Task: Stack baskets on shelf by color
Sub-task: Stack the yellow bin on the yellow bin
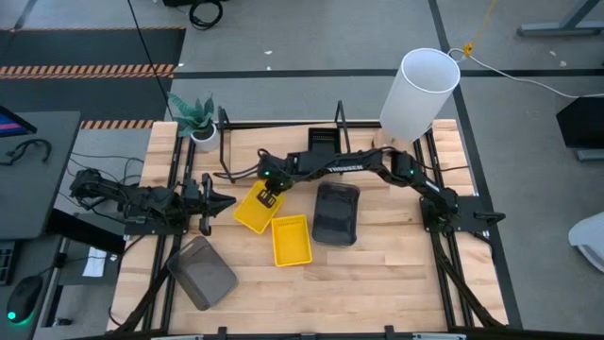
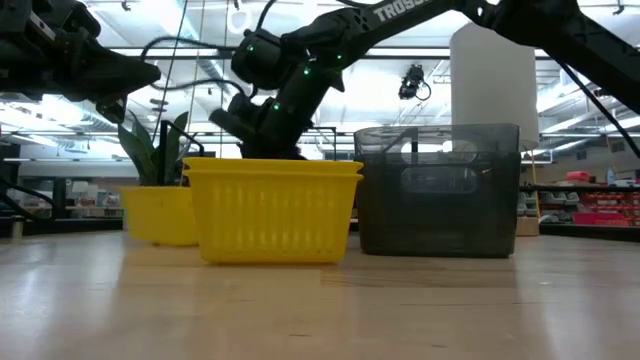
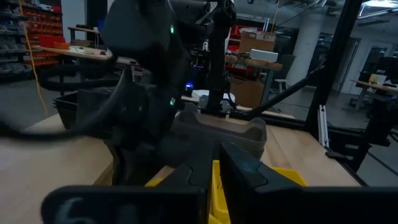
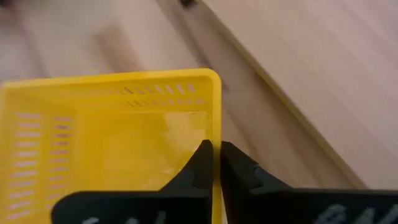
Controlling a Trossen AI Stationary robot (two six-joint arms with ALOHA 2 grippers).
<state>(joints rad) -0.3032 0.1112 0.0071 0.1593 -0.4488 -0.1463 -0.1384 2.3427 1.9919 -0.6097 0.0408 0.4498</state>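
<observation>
The right gripper (image 1: pixel 268 197) was closed on the rim of a yellow basket (image 1: pixel 256 209) lying near the table's (image 1: pixel 377 274) middle — its fingers (image 4: pixel 200 163) pinched the thin wall. A second yellow basket (image 1: pixel 292 240) lay just beside it, a dark grey basket (image 1: pixel 336 212) to its right. The left gripper (image 1: pixel 223 201) was held near the table's left edge, its fingers nearly together, nothing seen in them.

yellow baskets (image 1: pixel 291 240): glossy plastic, slotted walls
grey basket (image 1: pixel 336 212): translucent smoky plastic, smooth
table (image 1: pixel 377 274): light wood planks, matt, visible grain
shelf frames (image 1: pixel 222 142): black metal wire
right tool (image 4: pixel 214 163): matt black
</observation>
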